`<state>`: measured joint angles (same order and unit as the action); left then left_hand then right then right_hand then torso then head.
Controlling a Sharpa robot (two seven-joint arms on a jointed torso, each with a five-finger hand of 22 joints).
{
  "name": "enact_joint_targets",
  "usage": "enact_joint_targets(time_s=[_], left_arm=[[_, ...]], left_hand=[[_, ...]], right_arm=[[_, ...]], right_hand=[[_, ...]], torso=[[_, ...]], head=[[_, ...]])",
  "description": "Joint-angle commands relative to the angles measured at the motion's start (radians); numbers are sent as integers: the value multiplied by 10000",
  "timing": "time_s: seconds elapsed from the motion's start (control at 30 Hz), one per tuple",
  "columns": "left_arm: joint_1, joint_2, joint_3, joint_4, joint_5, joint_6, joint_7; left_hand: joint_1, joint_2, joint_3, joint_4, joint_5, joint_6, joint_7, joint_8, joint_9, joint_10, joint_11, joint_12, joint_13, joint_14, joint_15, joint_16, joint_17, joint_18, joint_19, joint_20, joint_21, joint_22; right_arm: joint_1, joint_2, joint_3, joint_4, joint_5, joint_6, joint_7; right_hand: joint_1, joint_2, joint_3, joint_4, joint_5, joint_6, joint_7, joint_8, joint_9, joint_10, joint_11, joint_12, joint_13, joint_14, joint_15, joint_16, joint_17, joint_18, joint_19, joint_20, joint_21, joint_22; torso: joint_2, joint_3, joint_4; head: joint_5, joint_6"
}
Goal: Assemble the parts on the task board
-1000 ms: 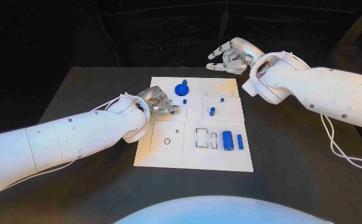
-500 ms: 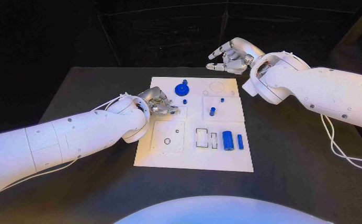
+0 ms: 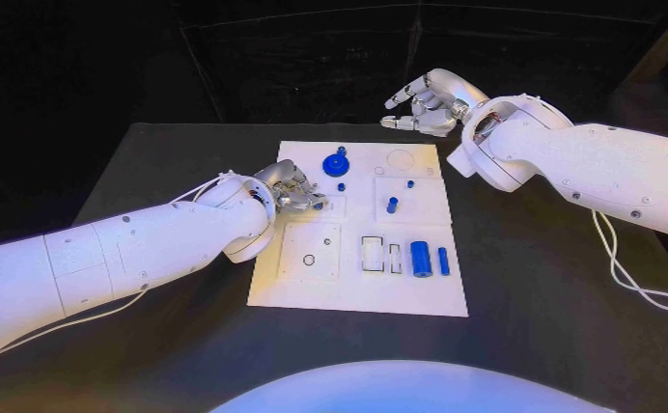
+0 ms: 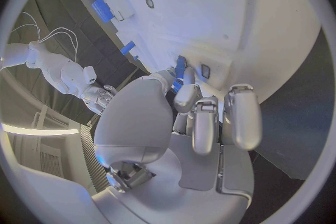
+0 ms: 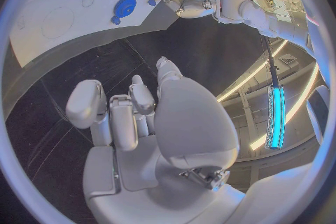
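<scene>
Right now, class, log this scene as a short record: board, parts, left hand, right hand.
board: white task board flat on the black table
parts: blue pieces, among them a round one at the far end and two bars lying flat nearer
left hand: left hand over the board's left side, fingers curled; hold unclear
right hand: right hand raised beyond the board's far edge, empty

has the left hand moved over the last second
Yes, slightly. In the head view the left hand has shifted only a touch, staying over the same spot on the task board.
</scene>
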<state>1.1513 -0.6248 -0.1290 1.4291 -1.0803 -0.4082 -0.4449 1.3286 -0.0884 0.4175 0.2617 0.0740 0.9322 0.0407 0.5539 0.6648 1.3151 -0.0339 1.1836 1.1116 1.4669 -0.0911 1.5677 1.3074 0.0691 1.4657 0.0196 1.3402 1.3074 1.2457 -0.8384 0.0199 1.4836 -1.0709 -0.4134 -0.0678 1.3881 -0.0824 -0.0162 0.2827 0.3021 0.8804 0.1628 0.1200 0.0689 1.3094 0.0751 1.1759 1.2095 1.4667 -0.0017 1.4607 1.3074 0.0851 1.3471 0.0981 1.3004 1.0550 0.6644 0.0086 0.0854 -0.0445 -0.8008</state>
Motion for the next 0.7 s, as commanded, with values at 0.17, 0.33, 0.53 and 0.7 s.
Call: enact_joint_targets(time_s=[0.17,0.33,0.53,0.7], left_arm=[[-3,-29,11,114,512,82,267],[-1,-51,18,132,571,114,275],[2,-70,23,139,608,172,267],[12,-98,29,145,619,222,247]], left_hand=[[-404,-370,1250,-884,15,9,-58,84,78,49,-7,-50,-1,1039,-25,31,2634,-96,202,-46,-43,620],[-538,-457,1262,-861,2,35,-59,100,89,53,-8,-46,-2,1039,-26,31,2634,-97,204,-45,-44,627],[-1033,-667,1001,-672,-38,138,-48,143,111,82,2,-5,25,1039,-16,31,2634,-97,208,-37,-53,639],[-1190,-697,876,-606,-39,165,-48,146,113,91,3,14,40,1039,-17,31,2634,-96,210,-37,-57,645]], right_arm=[[18,11,7,3,22,20,72],[18,15,6,-3,22,26,72],[18,20,6,-9,31,30,74],[18,29,6,-21,35,31,77]], right_hand=[[7,139,-48,-6,9,63,-28,51,6,-17,-41,-7,-4,629,-65,-31,808,145,-18,-16,-39,-10],[7,139,-48,-6,9,63,-28,51,6,-17,-41,-7,-4,629,-65,-31,808,145,-18,-16,-39,-10],[3,143,-52,-4,14,64,-28,52,6,-24,-41,-16,-14,629,-65,-32,808,146,-20,-17,-42,-15],[3,143,-52,-4,14,64,-28,52,6,-24,-41,-16,-14,629,-65,-32,808,146,-20,-17,-42,-15]], torso=[[0,2,0],[3,5,0],[3,6,4],[1,6,2]], head=[[12,20],[9,26],[12,13],[24,22]])
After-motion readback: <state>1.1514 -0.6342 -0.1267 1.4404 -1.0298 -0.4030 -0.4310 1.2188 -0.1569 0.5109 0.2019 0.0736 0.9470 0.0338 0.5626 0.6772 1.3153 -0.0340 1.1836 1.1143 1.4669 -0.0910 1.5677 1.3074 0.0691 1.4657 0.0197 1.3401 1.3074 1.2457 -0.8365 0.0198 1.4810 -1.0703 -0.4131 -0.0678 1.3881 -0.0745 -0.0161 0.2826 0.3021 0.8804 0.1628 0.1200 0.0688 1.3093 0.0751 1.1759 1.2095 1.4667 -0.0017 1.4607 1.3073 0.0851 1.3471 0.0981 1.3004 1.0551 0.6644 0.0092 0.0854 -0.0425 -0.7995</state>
